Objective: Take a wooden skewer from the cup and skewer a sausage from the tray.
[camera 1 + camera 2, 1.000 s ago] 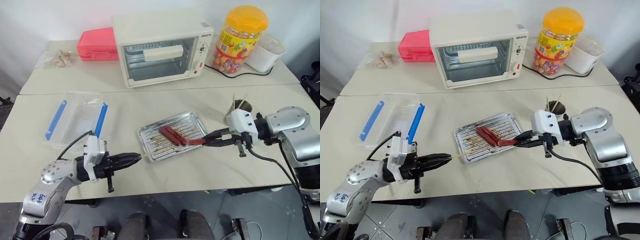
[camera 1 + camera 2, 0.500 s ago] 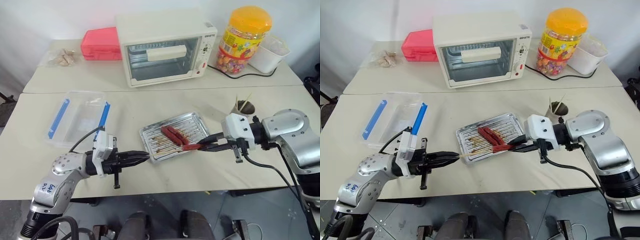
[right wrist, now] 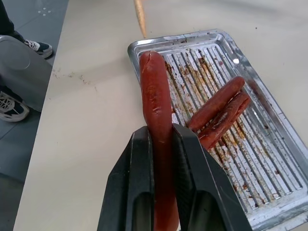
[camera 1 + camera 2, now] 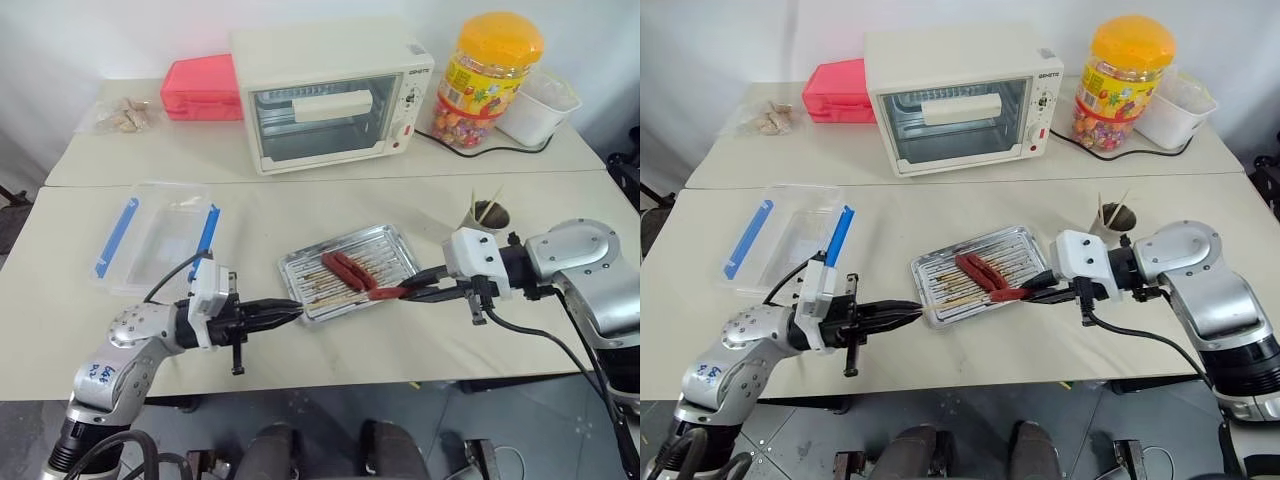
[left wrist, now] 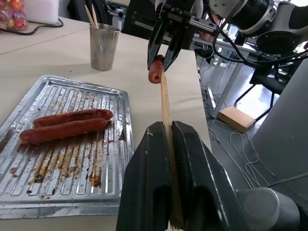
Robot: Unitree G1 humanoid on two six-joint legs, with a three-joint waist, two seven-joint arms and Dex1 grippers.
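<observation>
While two sausages [image 4: 345, 270] lie side by side in the tray [image 4: 395, 241] at the middle of the worktop [image 4: 300, 205], the right gripper [image 4: 404, 293] holds a third sausage [image 3: 156, 125] in closed jaws over the tray's near right edge. The left gripper [image 4: 292, 311] has its jaws closed on the wooden skewer [image 5: 165, 108], tip just beside that sausage. More skewers stand in the cup [image 4: 488, 214], far right.

Toaster oven [image 4: 330, 95], candy jar [image 4: 486, 78]
</observation>
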